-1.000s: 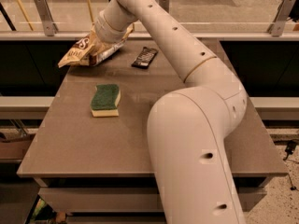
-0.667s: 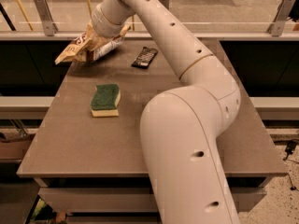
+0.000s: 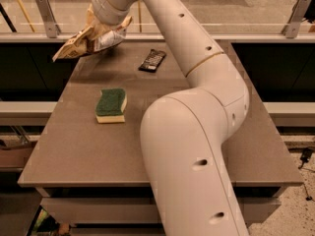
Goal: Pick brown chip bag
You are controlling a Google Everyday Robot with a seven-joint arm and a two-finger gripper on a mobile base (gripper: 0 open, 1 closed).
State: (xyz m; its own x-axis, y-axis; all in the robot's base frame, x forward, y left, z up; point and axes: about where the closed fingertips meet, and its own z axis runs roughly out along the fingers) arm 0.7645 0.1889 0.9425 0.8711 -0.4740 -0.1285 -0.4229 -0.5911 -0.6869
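**A:** Camera view. How does the bag look?

**B:** The brown chip bag (image 3: 82,42) is crumpled foil, tan and dark brown with white lettering. It turns silvery at the end nearest the claw.

**A:** And against the claw?

**B:** The gripper (image 3: 106,31) hangs over the far-left corner of the table (image 3: 88,156), clamped on the bag's right end and mostly wrapped in foil. The bag juts toward frame-left, tip tilted down. It is in the air, clear of the tabletop, with its shadow beneath.

**A:** What's around it?

**B:** A dark candy bar wrapper (image 3: 151,60) lies flat to the right, apart from the bag. A green-and-yellow sponge (image 3: 111,104) sits nearer the camera, well apart. The arm (image 3: 197,132) fills the right foreground and hides part of the tabletop there.
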